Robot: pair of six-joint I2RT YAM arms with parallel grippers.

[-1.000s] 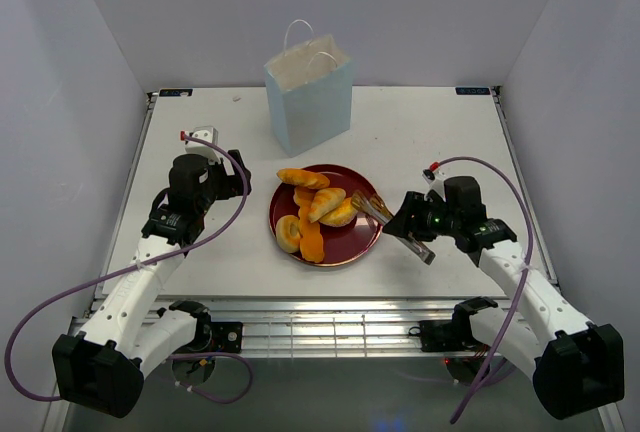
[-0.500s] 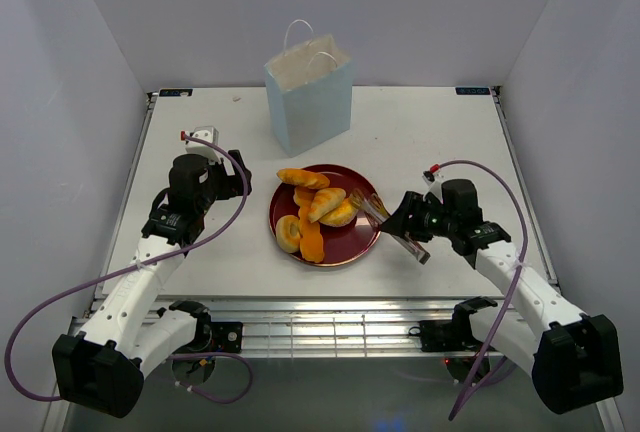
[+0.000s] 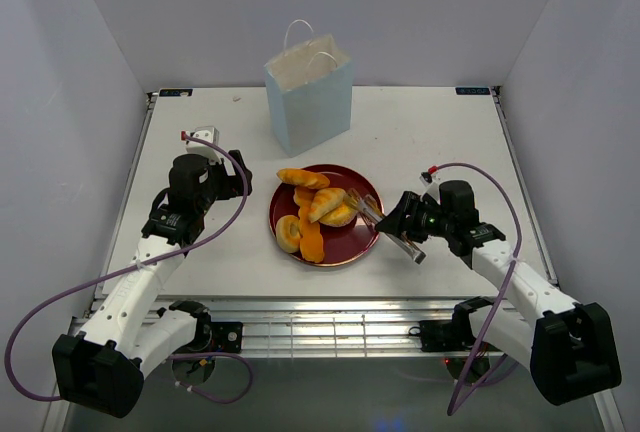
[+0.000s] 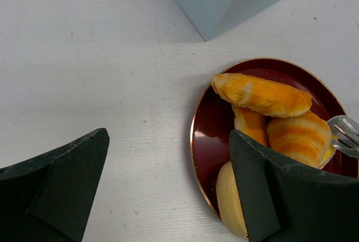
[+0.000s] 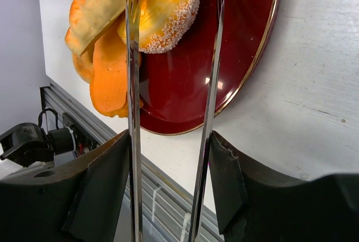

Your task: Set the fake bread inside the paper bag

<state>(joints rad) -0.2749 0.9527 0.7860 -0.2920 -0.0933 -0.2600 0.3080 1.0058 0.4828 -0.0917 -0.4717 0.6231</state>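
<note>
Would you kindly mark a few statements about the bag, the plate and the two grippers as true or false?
1. The paper bag stands upright on the table, beyond the dark red plate. True.
2. The left gripper is clamped on a piece of bread. False: its jaws are open and empty, over bare table beside the plate.
3. The right gripper holds metal tongs whose tips reach over the plate. True.
4. The plate is bare. False: several pieces of the fake bread lie piled on it.
</note>
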